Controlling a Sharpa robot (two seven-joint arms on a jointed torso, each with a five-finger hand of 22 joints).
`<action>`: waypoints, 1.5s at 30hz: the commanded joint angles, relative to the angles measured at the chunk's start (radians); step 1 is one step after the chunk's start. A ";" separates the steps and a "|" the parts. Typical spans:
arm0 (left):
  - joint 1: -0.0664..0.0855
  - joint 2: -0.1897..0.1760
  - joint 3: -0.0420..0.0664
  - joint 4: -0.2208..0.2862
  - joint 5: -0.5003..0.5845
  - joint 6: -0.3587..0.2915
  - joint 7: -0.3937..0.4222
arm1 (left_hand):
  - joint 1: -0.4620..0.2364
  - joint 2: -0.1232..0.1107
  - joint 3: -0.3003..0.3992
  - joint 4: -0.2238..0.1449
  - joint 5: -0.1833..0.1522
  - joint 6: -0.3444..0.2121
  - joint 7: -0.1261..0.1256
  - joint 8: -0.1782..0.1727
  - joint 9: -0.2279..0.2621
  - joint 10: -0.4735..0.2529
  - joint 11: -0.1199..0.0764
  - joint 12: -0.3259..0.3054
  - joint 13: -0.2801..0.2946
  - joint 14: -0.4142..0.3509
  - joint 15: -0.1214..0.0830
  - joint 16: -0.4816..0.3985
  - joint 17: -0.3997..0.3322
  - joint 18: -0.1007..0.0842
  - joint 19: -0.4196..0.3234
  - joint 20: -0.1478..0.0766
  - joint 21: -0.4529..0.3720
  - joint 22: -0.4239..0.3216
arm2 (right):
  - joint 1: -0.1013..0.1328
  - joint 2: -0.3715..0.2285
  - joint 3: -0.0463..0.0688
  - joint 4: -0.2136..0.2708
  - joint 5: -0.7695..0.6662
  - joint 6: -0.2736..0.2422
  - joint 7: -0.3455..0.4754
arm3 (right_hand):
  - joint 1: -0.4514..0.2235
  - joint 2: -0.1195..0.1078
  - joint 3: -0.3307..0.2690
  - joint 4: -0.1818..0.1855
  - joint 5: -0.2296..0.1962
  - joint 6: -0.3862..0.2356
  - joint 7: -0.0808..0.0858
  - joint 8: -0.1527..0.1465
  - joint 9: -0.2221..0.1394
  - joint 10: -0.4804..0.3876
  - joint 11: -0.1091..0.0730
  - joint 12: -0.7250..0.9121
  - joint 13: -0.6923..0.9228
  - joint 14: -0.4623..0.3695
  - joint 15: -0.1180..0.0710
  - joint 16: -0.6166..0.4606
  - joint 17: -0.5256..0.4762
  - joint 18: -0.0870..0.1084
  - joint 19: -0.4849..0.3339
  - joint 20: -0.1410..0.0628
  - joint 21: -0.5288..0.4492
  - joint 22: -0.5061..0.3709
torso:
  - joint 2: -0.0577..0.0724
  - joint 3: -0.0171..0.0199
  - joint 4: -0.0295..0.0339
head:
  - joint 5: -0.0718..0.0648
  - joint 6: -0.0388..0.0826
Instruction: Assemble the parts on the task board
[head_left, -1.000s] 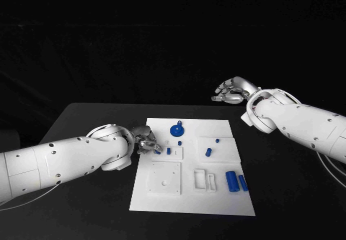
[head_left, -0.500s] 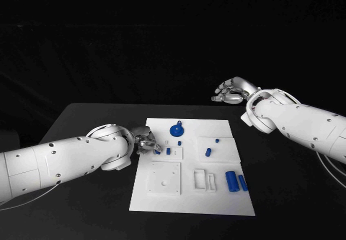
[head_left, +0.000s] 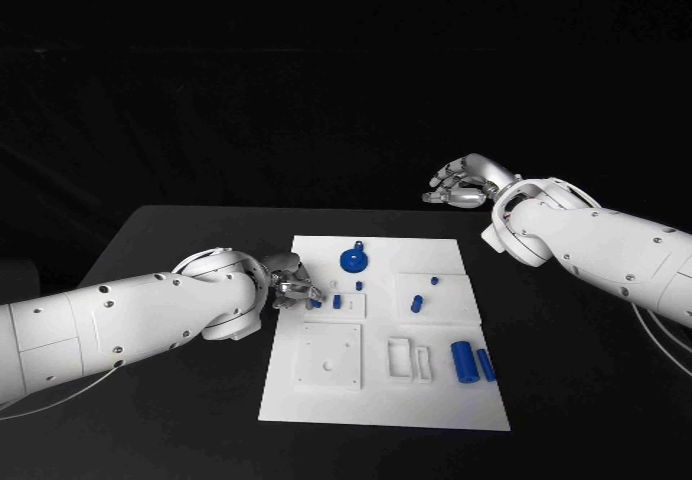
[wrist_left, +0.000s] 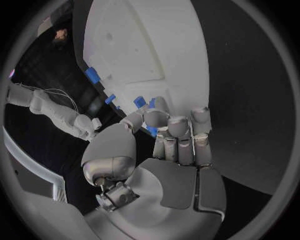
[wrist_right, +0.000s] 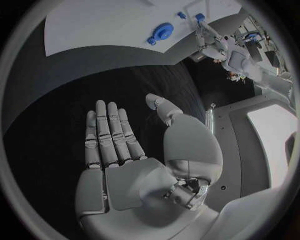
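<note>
In the head view, the white task board lay in the middle of the black counter, with bare counter along all its edges. The left robot hand sat at the board's left edge, fingers curled over a small blue part there; whether it actually gripped that part could not be told. A round blue part stood near the board's far edge, small blue pegs sat mid-board, and two blue cylinders lay side by side near the right edge. The right robot hand hung well apart from the board, beyond its far right corner, holding nothing.

In the left wrist view, the left robot hand's fingers bent toward the board's edge, where blue parts showed.

In the right wrist view, the right robot hand was flat and open, fingers straight, against the black backdrop; the board's edge and the round blue part lay beyond.
</note>
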 joint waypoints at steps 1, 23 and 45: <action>-0.013 0.003 -0.010 0.000 -0.009 0.062 -0.025 | 0.022 0.001 0.004 -0.012 0.002 0.088 -0.037 0.004 -0.004 -0.020 -0.014 0.007 -0.002 -0.005 0.000 0.006 0.000 0.007 -0.007 -0.112 0.006 0.017 | -0.001 0.000 0.000 0.000 0.001 0.011 0.006 | -0.007 0.000 -0.001 0.006 0.007 -0.005 0.016 0.003 -0.001 0.000 0.006 0.003 -0.001 -0.006 0.003 -0.003 -0.001 0.009 -0.004 0.002 -0.005 0.001 | 0.000 -0.0004 -0.0001 | -0.001 0.000; -0.013 0.007 -0.010 0.008 -0.024 0.070 -0.017 | 0.053 0.009 0.004 -0.023 0.077 0.088 -0.035 0.013 -0.012 -0.020 -0.013 0.012 -0.008 -0.004 0.004 0.008 -0.001 0.005 -0.008 -0.109 0.009 0.015 | -0.004 0.002 0.000 -0.001 0.002 0.011 0.007 | -0.011 0.000 -0.002 0.012 0.010 -0.006 0.016 0.004 -0.002 0.000 0.006 0.003 -0.004 -0.007 0.003 -0.003 -0.001 0.010 -0.004 0.003 -0.007 0.003 | 0.000 -0.0003 0.0001 | -0.002 -0.003; -0.013 0.010 -0.009 0.008 -0.069 0.087 -0.023 | 0.054 0.026 0.004 -0.049 0.198 0.089 -0.039 0.023 -0.020 -0.021 -0.016 0.020 -0.011 -0.001 0.006 0.014 0.000 0.005 -0.007 -0.109 0.015 0.016 | -0.004 0.000 0.000 0.001 0.004 0.012 0.007 | -0.015 0.000 -0.002 0.020 0.016 -0.006 0.016 0.004 -0.003 -0.001 0.006 0.004 -0.007 -0.007 0.003 -0.003 -0.002 0.011 -0.004 0.003 -0.009 0.005 | 0.000 -0.0011 0.0010 | -0.003 -0.002</action>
